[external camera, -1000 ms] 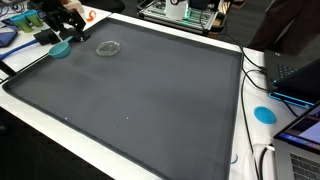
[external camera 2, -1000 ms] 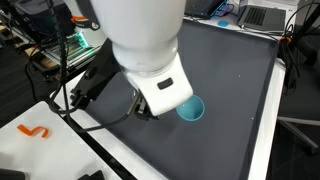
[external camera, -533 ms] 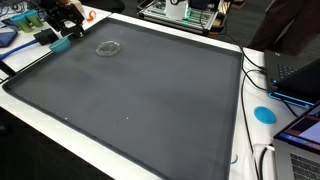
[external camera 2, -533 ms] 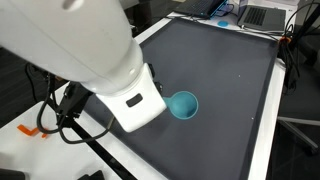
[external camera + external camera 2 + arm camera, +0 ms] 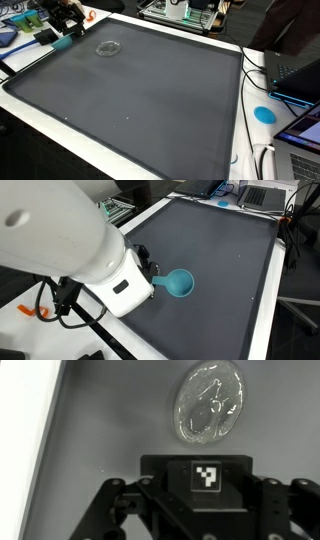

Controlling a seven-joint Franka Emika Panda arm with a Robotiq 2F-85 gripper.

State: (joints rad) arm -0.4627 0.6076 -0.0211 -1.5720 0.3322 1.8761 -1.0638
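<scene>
tool point(image 5: 149, 272) beside teal cup point(image 5: 181, 283) at its nine o'clock, clear lid point(image 5: 208, 400) at one o'clock in wrist view, grip we cannot tell

Exterior views: soft, even overhead light; mat point(image 5: 150, 90) matte, faint sheen, weak shadows. Arm point(image 5: 60, 250) at 9 o'clock close to lens, bright, blurred. Wrist view dim, grey; glare on lid point(image 5: 210, 402) at 1 o'clock.
</scene>
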